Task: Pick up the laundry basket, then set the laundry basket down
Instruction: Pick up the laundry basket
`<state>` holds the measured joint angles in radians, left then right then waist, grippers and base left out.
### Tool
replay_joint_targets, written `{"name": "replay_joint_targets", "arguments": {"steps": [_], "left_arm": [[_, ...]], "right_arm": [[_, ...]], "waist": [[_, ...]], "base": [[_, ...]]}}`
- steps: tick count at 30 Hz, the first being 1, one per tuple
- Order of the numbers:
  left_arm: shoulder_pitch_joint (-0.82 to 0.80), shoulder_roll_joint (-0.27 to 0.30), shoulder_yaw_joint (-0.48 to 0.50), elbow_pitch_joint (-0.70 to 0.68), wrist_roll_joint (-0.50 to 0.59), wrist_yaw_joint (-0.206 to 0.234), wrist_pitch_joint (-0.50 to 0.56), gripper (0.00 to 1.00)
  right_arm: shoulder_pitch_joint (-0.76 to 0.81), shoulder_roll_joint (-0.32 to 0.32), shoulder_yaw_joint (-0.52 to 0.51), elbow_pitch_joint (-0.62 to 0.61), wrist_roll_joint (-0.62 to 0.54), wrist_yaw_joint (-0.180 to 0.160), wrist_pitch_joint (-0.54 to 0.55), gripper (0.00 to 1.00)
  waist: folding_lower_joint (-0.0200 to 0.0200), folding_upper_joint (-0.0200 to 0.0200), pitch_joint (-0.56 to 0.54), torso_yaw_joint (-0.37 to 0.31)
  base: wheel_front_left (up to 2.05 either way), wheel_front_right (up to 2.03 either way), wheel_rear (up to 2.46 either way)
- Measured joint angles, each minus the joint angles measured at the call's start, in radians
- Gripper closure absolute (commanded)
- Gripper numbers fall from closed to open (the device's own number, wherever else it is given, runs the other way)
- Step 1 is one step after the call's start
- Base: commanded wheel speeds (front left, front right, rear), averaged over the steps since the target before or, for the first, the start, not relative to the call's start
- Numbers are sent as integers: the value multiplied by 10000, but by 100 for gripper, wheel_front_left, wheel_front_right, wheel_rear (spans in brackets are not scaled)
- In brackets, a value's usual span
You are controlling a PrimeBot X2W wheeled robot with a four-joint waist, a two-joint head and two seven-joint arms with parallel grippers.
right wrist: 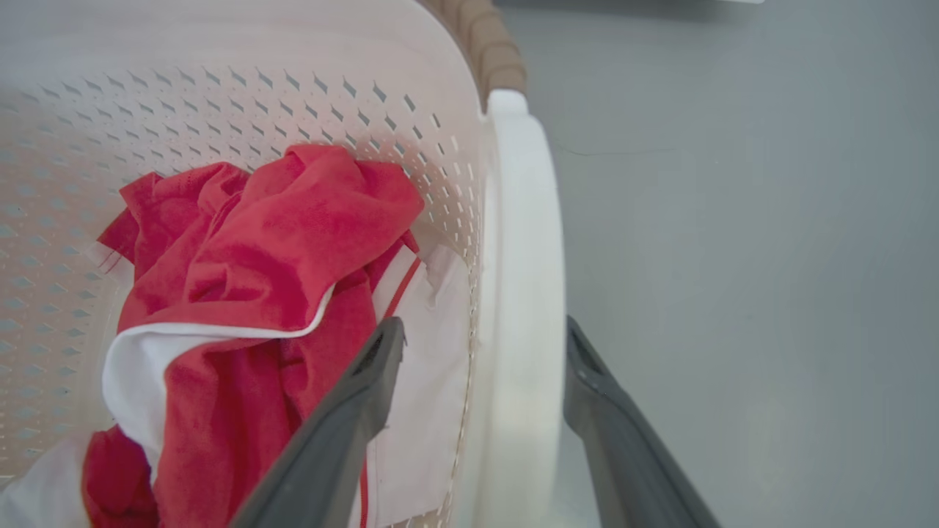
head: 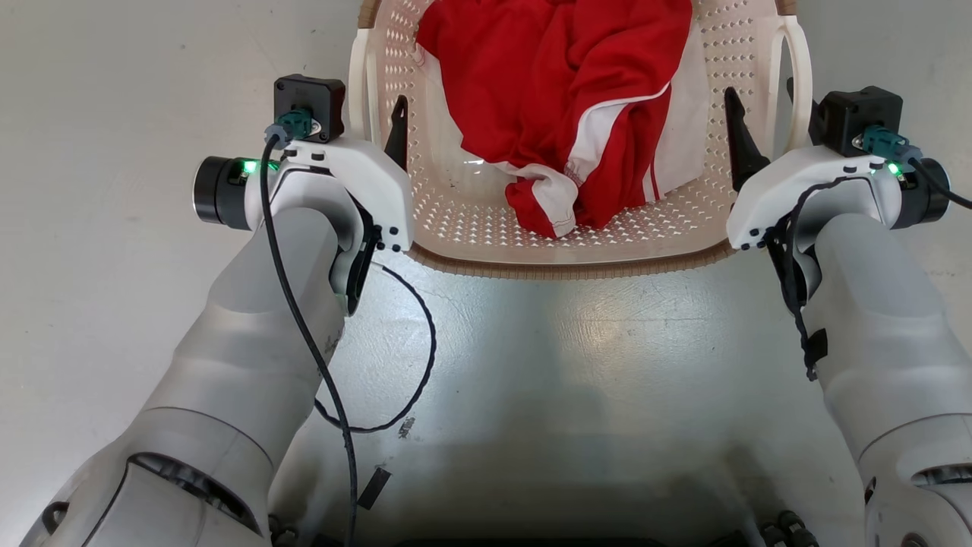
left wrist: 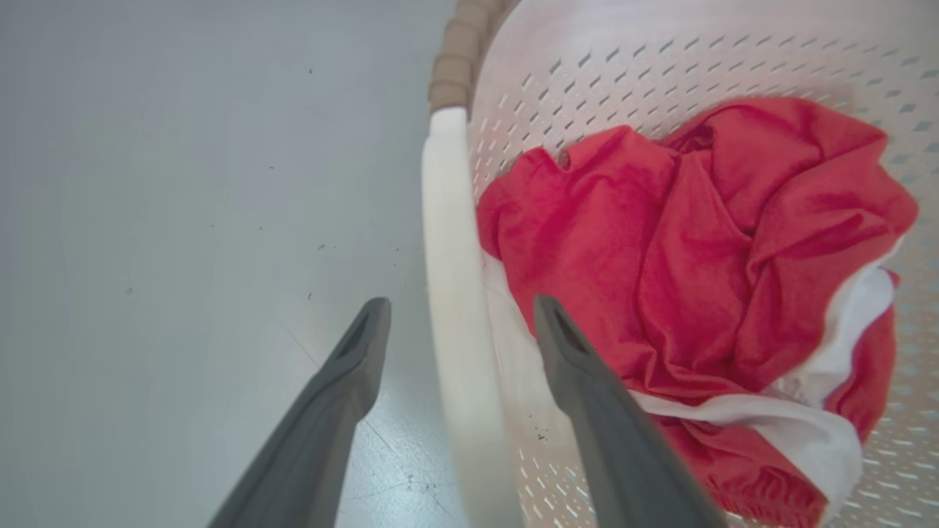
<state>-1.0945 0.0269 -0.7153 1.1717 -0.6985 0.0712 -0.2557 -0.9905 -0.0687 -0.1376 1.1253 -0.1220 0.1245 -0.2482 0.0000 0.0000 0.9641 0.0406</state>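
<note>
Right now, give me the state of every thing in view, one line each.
Basket: upright on the floor, not lifted.
Clothes: crumpled, inside the basket.
Left gripper: open, straddling the left handle, one finger inside the basket, one outside.
Right gripper: open, straddling the right handle the same way.

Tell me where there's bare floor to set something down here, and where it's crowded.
Bare floor: left of the laundry basket, right of it, and before its near rim, toward the robot, save a looping cable. Crowded: inside the basket, red clothing; left claw and right claw straddle its handles.
</note>
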Motion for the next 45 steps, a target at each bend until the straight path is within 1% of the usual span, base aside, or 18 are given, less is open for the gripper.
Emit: {"name": "replay_joint_targets", "arguments": {"steps": [10,11,12,13,14,15,20,26,31,32,39,45], "left_arm": [[-55,0,-345,184,-336,-10,0,0],[-55,0,-345,184,-336,-10,0,2],[-77,0,-366,184,-336,-8,0,7],[-106,0,-382,171,-334,-6,0,21],[-147,0,-395,155,-332,6,0,66],[-201,0,-426,142,-330,6,0,100],[-245,25,-474,155,-324,81,4,100],[-233,25,-500,207,-313,94,2,100],[-159,21,-637,443,-322,77,4,100],[-123,19,-681,529,-339,71,21,100],[77,4,-859,865,-447,-63,232,100],[468,-10,-1003,993,-510,-117,541,100]], "right_arm": [[-44,-2,305,117,232,0,0,0],[-44,-2,305,117,232,0,0,0],[-57,-2,337,117,261,0,0,0],[-69,-4,370,117,276,0,0,13],[-91,-13,430,109,286,0,0,100],[-121,-13,474,113,334,0,0,100],[-152,-33,614,221,642,-10,2,100],[-151,-36,815,336,742,-12,2,100],[-148,-35,1252,581,1122,-12,2,100],[-146,-33,1455,700,1323,-12,2,100],[-102,-27,2080,1193,1791,-12,36,100],[161,0,2568,1411,2157,-12,372,100]], "waist": [[0,0,8,-33],[0,0,8,-33],[0,0,7,-32],[0,0,5,-26],[0,0,5,-15],[0,0,4,-7],[0,0,-56,-19],[0,0,-243,-58],[0,0,-538,-122],[0,0,-697,-151],[0,0,-1458,-240],[0,0,-2339,-282]], "base": [[0,0,0],[0,0,0],[0,0,0],[0,0,0],[0,0,0],[0,0,0],[0,0,0],[0,0,0],[0,0,0],[0,0,0],[0,0,0],[0,0,0]]}}
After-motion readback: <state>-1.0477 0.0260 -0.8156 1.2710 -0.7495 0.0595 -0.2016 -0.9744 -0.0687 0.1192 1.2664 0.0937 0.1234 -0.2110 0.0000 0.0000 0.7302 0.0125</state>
